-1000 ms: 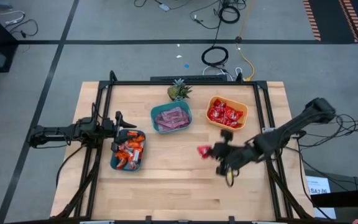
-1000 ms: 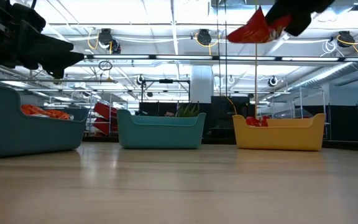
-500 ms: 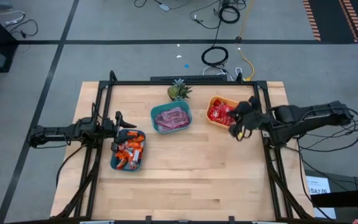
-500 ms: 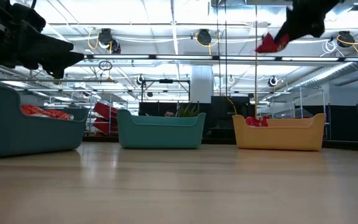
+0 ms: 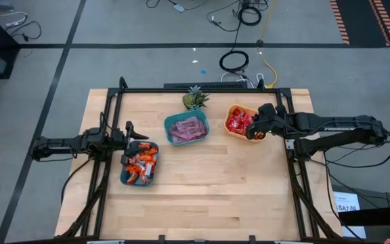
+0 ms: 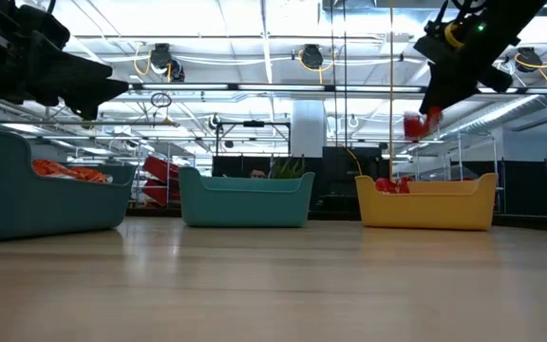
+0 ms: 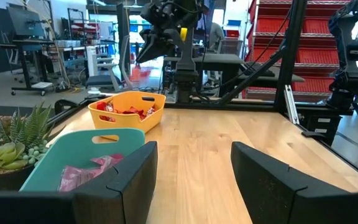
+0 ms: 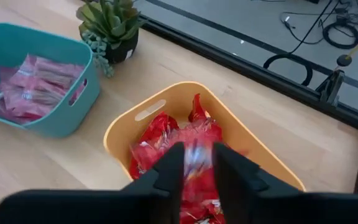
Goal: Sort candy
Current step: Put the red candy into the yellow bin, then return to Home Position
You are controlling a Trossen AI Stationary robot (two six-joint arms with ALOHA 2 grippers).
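My right gripper (image 5: 252,129) hovers over the yellow bowl (image 5: 231,109), which holds red candy (image 8: 166,134). Its fingers point slantwise down and stand a little apart. One red candy (image 6: 416,124) shows just under the fingertips, blurred in the right wrist view (image 8: 195,154). My left gripper (image 7: 194,163) waits open and level at the table's left, above the blue bowl (image 5: 124,177) of orange candy (image 5: 139,163). A teal bowl (image 5: 168,122) between them holds pink candy (image 5: 187,129). My right gripper comes from above at a slant, with the red candy (image 8: 195,154) at its fingertips. The candy is above the yellow bowl and clear of it. It is blurred, and I cannot tell whether the fingers touch it.
A small green plant (image 5: 193,99) stands at the far edge behind the teal bowl. Black frame rails (image 5: 291,129) run along the table's left and right sides. The near half of the wooden table (image 5: 202,196) is bare.
My right gripper has swung from the table's middle right toward the far edge and stopped over the yellow bowl, rolling as it went and carrying the red candy. In the low view the candy now sits lower, under the fingertips rather than at them.
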